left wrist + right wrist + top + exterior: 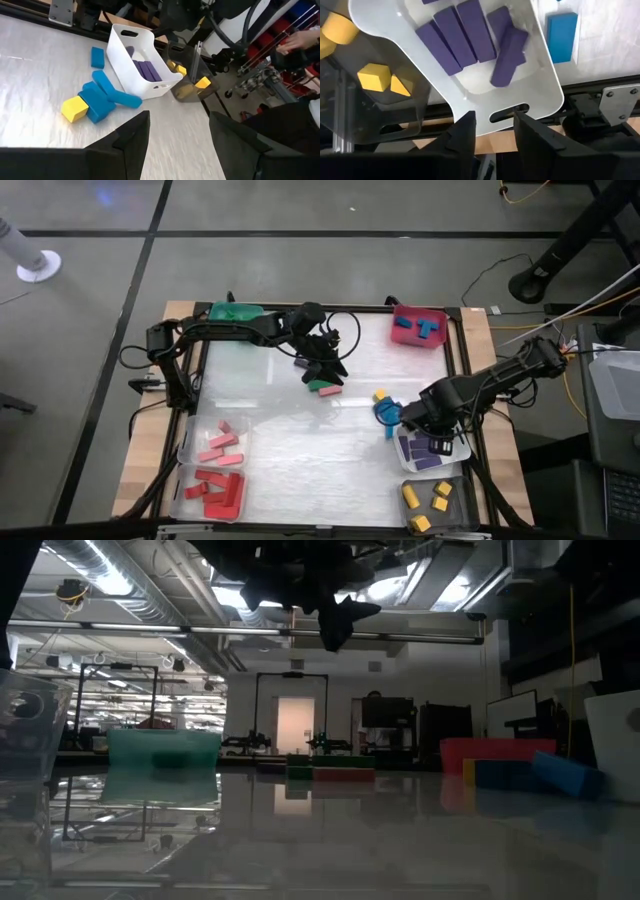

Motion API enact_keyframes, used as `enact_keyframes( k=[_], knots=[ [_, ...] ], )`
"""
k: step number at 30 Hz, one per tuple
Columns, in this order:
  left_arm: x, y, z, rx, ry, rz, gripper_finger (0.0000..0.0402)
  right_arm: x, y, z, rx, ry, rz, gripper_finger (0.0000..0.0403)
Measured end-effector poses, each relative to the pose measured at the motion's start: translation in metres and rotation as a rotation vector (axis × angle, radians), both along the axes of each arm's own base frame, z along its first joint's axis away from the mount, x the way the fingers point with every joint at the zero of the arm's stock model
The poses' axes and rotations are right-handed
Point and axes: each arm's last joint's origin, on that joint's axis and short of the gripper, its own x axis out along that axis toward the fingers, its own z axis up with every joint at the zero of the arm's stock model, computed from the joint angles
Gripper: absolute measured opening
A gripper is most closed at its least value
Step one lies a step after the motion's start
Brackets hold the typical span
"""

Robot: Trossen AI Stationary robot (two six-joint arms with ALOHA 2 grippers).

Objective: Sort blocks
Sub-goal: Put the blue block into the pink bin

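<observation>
A: Right gripper (492,131) status?
B: Above the white plastic bin (540,75) at the table's right edge, fingers parted, nothing between them. Purple rectangular blocks (465,32) lie in the bin, one tilted across the others.
A: Left gripper (177,131)?
B: Mid-table, jaws partly open, empty. A green bar beside a pink bar (324,388) sits just below it.
A: Loose ones?
B: Blue blocks (102,95) and a yellow cube (74,108) beside the white bin.

Table centre (300,450) open — bins (210,445) line edges; blue blocks (386,412) crowd white bin (408,463).
</observation>
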Motion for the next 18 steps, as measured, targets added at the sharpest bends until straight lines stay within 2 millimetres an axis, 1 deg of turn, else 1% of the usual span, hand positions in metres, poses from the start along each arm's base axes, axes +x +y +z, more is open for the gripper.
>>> enact_keyframes(
  k=[4, 7, 10, 13, 18],
  knots=[
    [0.000, 0.000, 0.000, -0.002, 0.002, 0.001, 0.0194, 0.003, -0.005, 0.000, 0.035, 0.006, -0.045, 0.0146],
    [0.000, 0.000, 0.000, -0.002, 0.002, 0.001, 0.0194, 0.008, -0.015, 0.001, 0.054, 0.023, -0.145, 0.0145],
    [0.000, 0.000, 0.000, -0.002, 0.002, 0.001, 0.0194, 0.016, -0.027, 0.000, 0.071, -0.022, -0.210, 0.0140],
    [0.000, 0.000, 0.000, -0.003, 0.002, 0.001, 0.0194, 0.028, -0.038, -0.001, 0.098, -0.107, -0.268, 0.0138],
    [0.000, 0.000, 0.000, -0.002, 0.002, 0.001, 0.0194, 0.056, -0.052, 0.002, 0.153, -0.369, -0.333, 0.0138]
  ],
)
